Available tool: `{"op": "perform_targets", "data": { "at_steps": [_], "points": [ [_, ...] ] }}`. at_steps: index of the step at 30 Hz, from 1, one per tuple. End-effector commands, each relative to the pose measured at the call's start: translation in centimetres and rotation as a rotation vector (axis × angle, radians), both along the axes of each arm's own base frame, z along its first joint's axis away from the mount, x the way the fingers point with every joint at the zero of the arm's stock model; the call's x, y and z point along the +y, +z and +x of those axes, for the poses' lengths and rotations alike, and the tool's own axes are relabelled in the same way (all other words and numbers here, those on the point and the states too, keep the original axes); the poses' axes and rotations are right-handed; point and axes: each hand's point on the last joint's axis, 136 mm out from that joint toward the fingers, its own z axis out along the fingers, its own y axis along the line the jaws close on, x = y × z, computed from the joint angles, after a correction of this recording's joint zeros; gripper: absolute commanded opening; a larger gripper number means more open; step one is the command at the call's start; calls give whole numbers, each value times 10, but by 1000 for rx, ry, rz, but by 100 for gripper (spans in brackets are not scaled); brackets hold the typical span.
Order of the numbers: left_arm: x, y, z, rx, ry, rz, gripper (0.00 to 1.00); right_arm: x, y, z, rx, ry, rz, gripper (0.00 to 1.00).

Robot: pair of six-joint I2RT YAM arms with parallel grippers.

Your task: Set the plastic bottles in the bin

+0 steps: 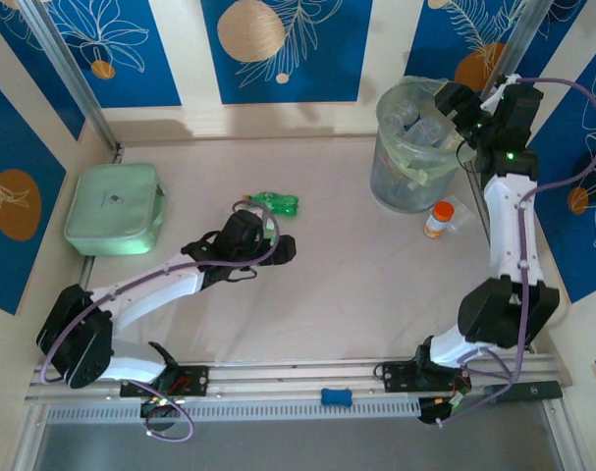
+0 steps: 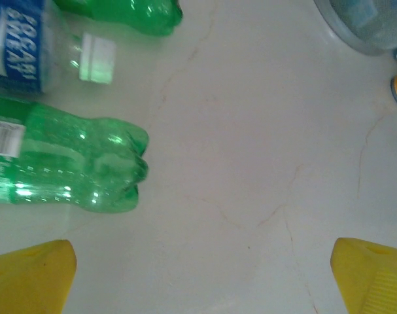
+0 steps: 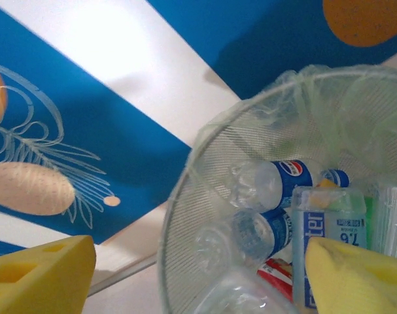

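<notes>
The left end effector (image 2: 201,265) is wide open above the bench (image 2: 250,163), near the green bottles (image 2: 74,163). The right end effector (image 3: 201,258) is open wide and empty over the bin (image 3: 178,216), which has clear bottles (image 3: 276,183) inside.

You have two green bottles (image 2: 74,163) and one clear blue-labelled bottle (image 2: 28,46) on the table (image 1: 356,285), plus one bin (image 1: 396,186), one green box (image 1: 114,208) and one orange-capped bottle (image 1: 438,219).
</notes>
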Motion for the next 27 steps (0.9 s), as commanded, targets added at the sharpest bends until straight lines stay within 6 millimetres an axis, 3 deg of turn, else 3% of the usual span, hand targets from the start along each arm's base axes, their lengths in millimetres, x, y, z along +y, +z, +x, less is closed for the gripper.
{"op": "perform_targets", "data": {
  "at_steps": [1, 2, 10, 15, 20, 27],
  "points": [
    [23, 7, 4, -44, 98, 43, 99, 25, 0, -19, -45, 57, -47, 94],
    [27, 9, 6, -56, 118, 50, 99, 34, -4, -25, -42, 78, -52, 99],
    [61, 20, 20, -91, 272, 43, 99, 118, -33, -76, -51, 271, -136, 99],
    [82, 5, 24, -43, 414, 14, 99, 171, -71, -105, -18, 395, -174, 99],
    [104, -14, 20, 51, 602, 33, 99, 204, -116, -124, 73, 470, -184, 99],
    [91, -35, 33, 157, 711, -28, 99, 224, -158, -140, 175, 512, -207, 99]
  ]
}}
